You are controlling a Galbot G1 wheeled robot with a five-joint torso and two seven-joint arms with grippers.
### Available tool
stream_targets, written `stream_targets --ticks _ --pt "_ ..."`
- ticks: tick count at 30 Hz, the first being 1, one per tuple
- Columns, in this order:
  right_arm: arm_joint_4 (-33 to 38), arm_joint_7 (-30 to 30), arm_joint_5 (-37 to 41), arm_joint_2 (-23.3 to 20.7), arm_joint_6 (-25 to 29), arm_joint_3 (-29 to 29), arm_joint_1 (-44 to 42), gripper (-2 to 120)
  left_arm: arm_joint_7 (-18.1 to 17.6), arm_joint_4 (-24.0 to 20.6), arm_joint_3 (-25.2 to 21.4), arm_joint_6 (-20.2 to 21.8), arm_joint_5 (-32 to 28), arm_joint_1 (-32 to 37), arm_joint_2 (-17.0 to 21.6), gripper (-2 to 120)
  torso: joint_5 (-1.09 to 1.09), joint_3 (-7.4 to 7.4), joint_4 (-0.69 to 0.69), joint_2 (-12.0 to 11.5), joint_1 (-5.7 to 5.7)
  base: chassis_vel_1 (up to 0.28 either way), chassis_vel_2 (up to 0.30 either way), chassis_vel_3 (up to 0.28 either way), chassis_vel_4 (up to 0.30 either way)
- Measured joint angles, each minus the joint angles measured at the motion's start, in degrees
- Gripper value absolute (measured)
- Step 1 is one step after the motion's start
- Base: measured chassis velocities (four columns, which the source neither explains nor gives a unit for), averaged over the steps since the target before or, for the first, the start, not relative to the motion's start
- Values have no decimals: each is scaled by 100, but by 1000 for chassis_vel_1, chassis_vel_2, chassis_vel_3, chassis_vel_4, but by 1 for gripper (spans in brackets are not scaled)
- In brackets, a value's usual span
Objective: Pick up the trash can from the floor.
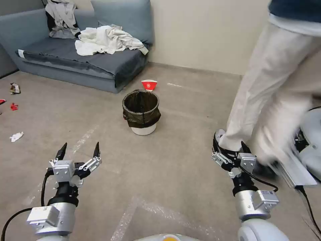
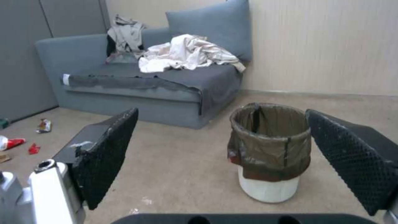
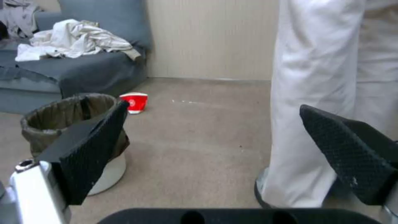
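Observation:
The trash can (image 1: 141, 112), a small white bin lined with a dark bag folded over its rim, stands upright on the floor (image 1: 180, 157) in front of the sofa. My left gripper (image 1: 80, 149) hovers open nearer to me and left of the can, apart from it. In the left wrist view the trash can (image 2: 269, 152) sits ahead, between the open left gripper's (image 2: 222, 113) fingers but well beyond them. My right gripper (image 1: 230, 144) is open, off to the right of the can. The right wrist view has the trash can (image 3: 54, 124) partly behind one finger of the open right gripper (image 3: 214, 107).
A red-and-white paper cup (image 1: 149, 85) lies on the floor just behind the can. A grey sofa (image 1: 83, 63) with heaped clothes stands at the back left. Scraps of litter (image 1: 16, 136) dot the floor on the left. A person's legs (image 1: 254, 100) stand just beyond my right gripper.

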Motion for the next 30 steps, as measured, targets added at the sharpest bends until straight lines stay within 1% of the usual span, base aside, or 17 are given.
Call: stream_targets --ticks 3,7,9,11,13,14,18,23,26,28,30 --pt "-11 1 -2 1 7 0 -2 100 0 9 0 4 0 -2 2 100 2 0 0 0 0 -133 130 147 -133" --pt "-16 1 -5 4 19 -1 -4 100 -1 12 -5 8 -3 -5 11 100 0 1 -1 0 1 -212 193 199 -194" --pt "-17 2 -8 6 21 -3 -5 100 -2 13 -10 10 -7 -6 14 100 3 0 0 0 0 -218 232 227 -227" --pt "-19 1 -12 11 22 -11 -5 100 -4 16 -14 14 -13 -10 18 100 -2 0 0 0 0 -239 261 236 -246" --pt "-20 2 -14 11 23 -11 -5 100 -4 17 -14 14 -14 -11 18 100 -1 0 0 0 0 -271 273 251 -259" --pt "-21 2 -15 12 23 -15 -5 100 -7 18 -18 15 -15 -12 19 100 4 0 0 0 0 -256 271 251 -264" --pt "-23 2 -18 14 28 -19 -5 100 -9 32 -21 16 -16 -16 21 100 -4 1 0 0 1 -292 316 286 -294" --pt "-25 2 -20 14 33 -20 -6 100 -9 35 -28 17 -16 -17 22 100 0 1 0 0 0 -259 277 283 -251" --pt "-31 2 -21 14 34 -23 -5 100 -9 39 -31 17 -16 -20 24 100 3 2 1 0 1 -222 183 217 -177" --pt "-34 3 -27 15 37 -26 -7 100 -10 46 -38 17 -16 -23 27 100 -2 1 1 0 1 -148 148 139 -132" --pt "-38 4 -31 16 36 -26 -8 100 -11 51 -39 19 -17 -23 28 100 -2 3 0 -1 2 -123 129 90 -110"
